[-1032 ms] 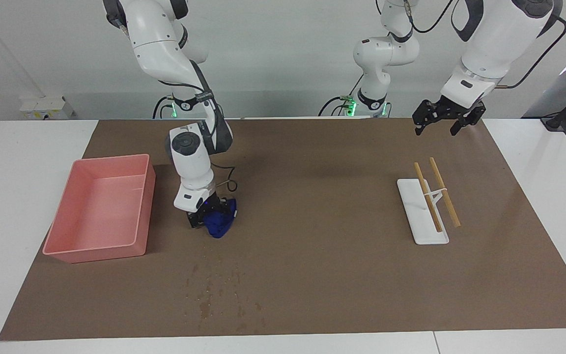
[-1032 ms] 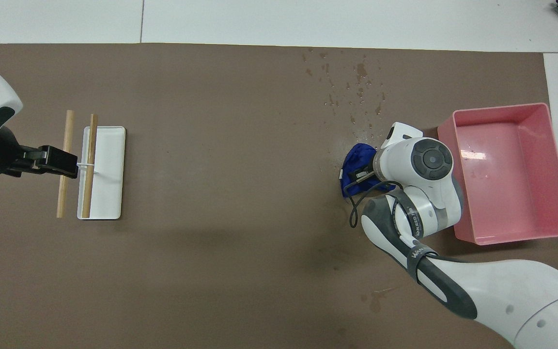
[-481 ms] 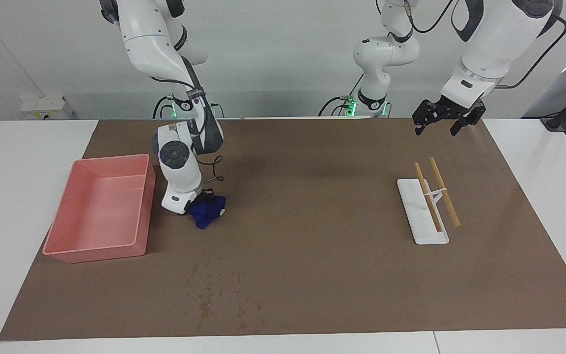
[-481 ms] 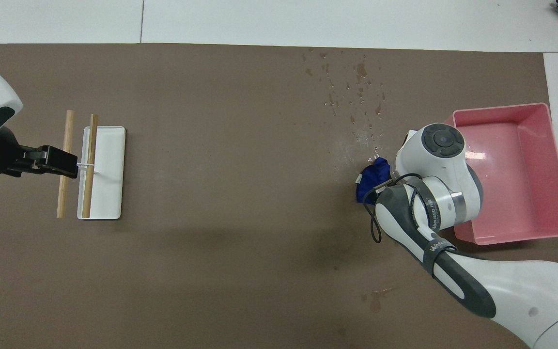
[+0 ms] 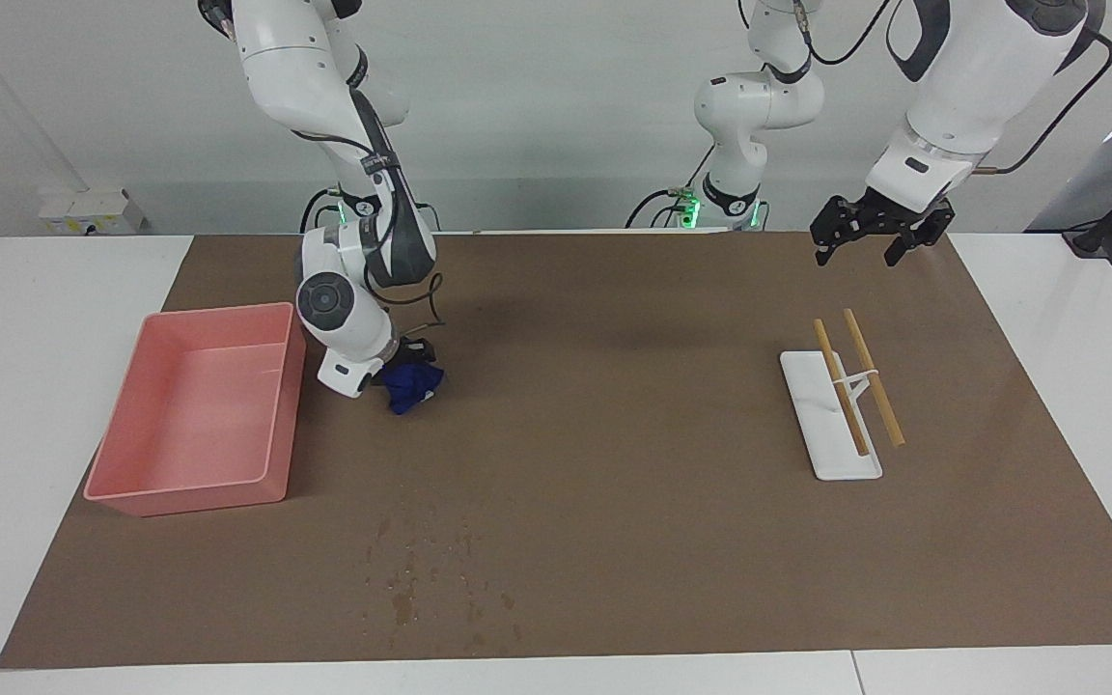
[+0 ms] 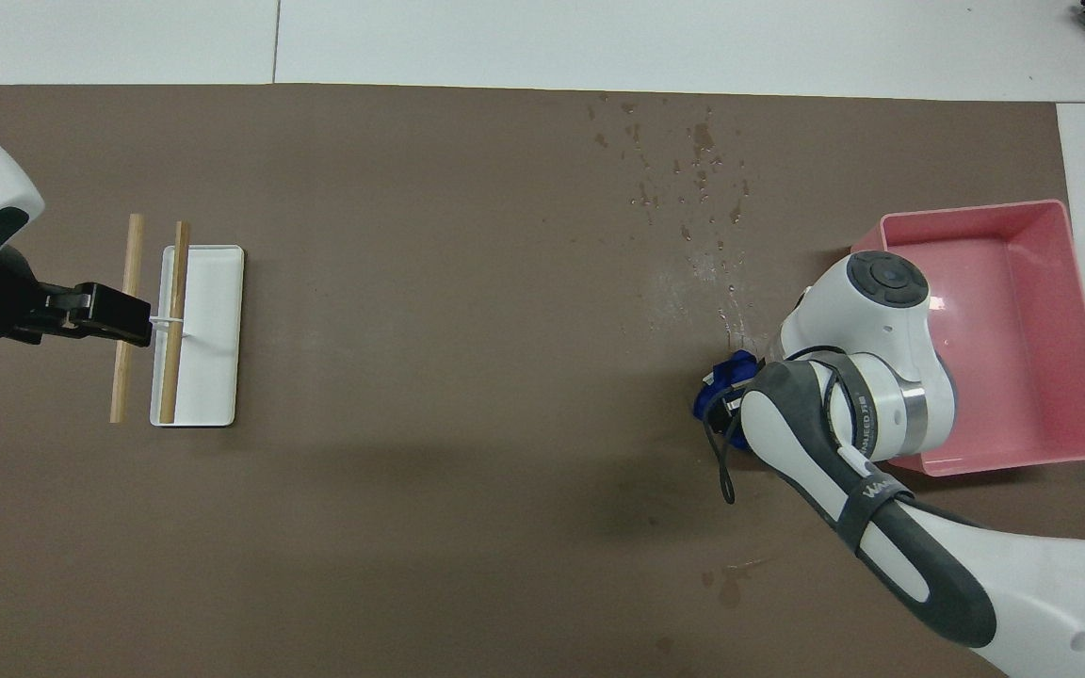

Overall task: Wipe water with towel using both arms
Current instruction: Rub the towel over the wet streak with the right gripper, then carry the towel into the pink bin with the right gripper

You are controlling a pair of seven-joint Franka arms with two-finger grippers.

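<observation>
Blue towel (image 5: 411, 386) bunched in the right tool (image 5: 400, 372), on the brown mat just beside the pink bin (image 5: 191, 415).
Right tool clenched on it; left tool (image 5: 873, 232) spread, waiting over the white rack with wooden rods.

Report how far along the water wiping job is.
Done: right gripper is shut on the blue towel, beside the pink bin. In hand: towel is down on the brown mat. Left: water drops remain, farther from the robots; left gripper waits open above the mat.
</observation>
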